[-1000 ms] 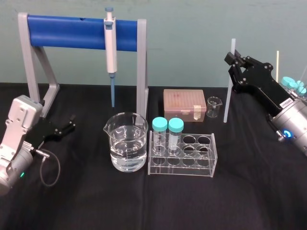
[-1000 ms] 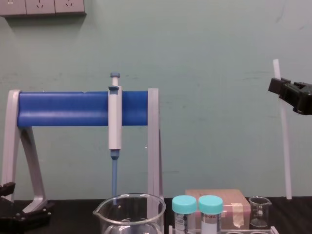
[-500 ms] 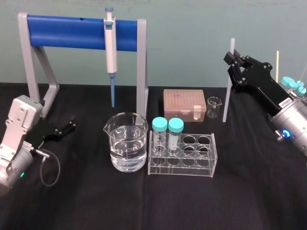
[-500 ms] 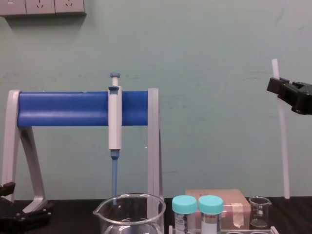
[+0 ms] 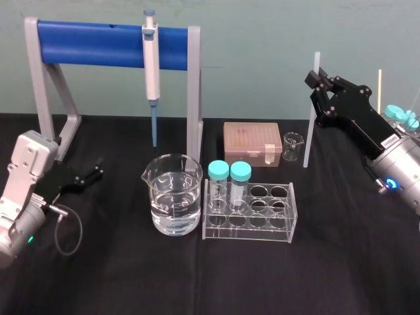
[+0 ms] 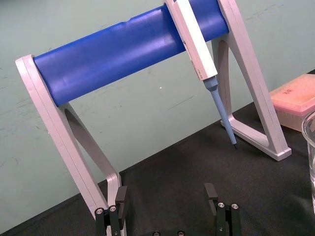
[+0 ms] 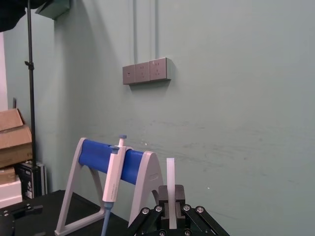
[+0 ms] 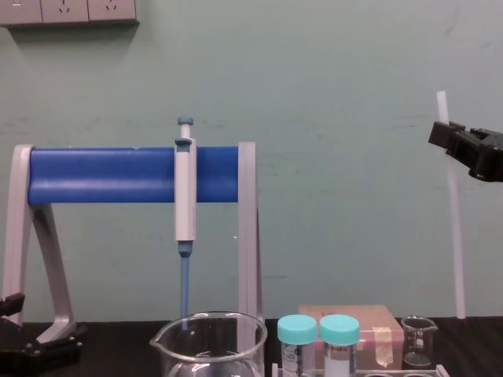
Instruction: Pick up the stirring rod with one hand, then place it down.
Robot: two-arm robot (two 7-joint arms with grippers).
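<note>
1. Head view: the right gripper (image 5: 316, 80), reaching in from the robot's right, is clamped on the stirring rod (image 5: 308, 134) near its upper end. The rod stands almost upright with a slight lean.
2. The rod's lower end hangs just beside the small beaker (image 5: 293, 146), on the beaker's right and behind the tube rack (image 5: 249, 213). From the chest view the rod (image 8: 455, 236) ends close to the black table (image 5: 197, 282), but whether it touches cannot be told.
3. From the right wrist view, the rod (image 7: 171, 187) rises between jaws pinched narrowly on it, a short length showing above them.
4. The left gripper (image 6: 165, 201) is parked low at the robot's left, near the foot of the pipette stand (image 5: 46, 98), fingers spread wide with nothing between them.
5. The pick-up appears done, and the setting-down is the step in hand. The next move calls for lowering the rod onto bare table, clear of the beaker and the pink tip box (image 5: 252, 142), before the jaws part. A thin round rod may well roll once freed.
</note>
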